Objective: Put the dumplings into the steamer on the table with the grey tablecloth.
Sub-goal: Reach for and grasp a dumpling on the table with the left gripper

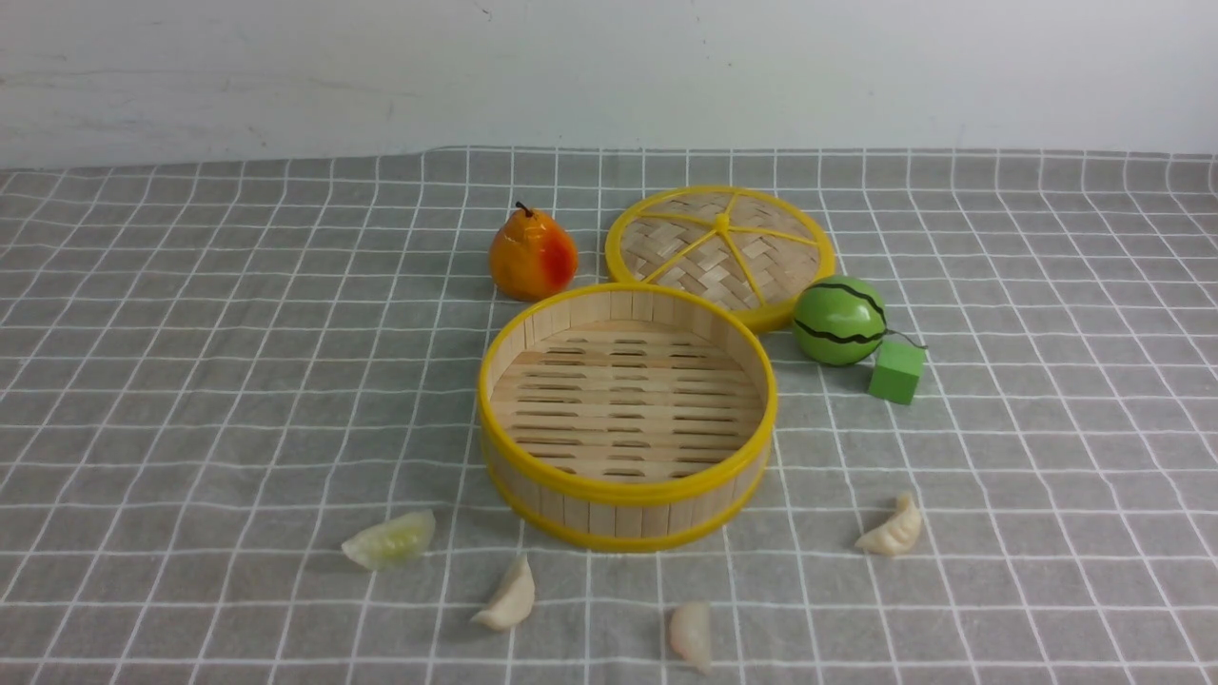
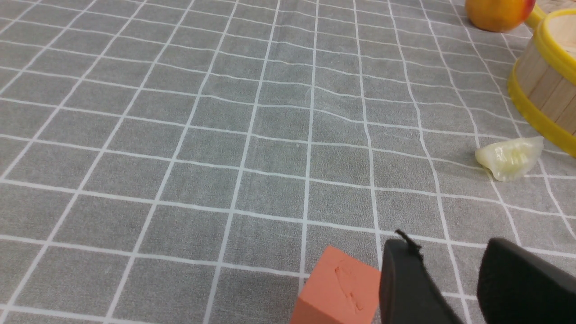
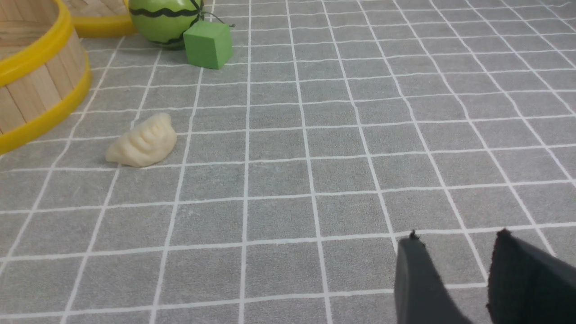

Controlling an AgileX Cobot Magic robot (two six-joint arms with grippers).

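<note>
The left gripper [image 2: 450, 254] has its two black fingers apart, with nothing between them but the grey tablecloth [image 2: 202, 135]. It hangs over the near left part of the table [image 1: 1047, 457] and points toward the far edge. An orange block [image 2: 339, 290] sits just beside one finger. Farther out lies the pale green dumpling [image 2: 510, 157], near the steamer [image 2: 546, 72]. The right gripper [image 3: 456, 245] is open too and holds nothing. It hangs over the near right part of the table. Out from it lies a whitish dumpling [image 3: 143, 141], also near the steamer's wall. A third dumpling [image 1: 506, 595] and a fourth dumpling [image 1: 692, 635] lie between the steamer and the near edge. The steamer stands in the middle of the table, and only its slatted floor shows inside. All four dumplings are outside it on the cloth. Toward the far edge lie the flat lid [image 1: 720, 252] and a pear [image 1: 533, 255]. A green melon [image 1: 840, 321] and a green cube [image 1: 896, 371] sit just beside each other.
</note>
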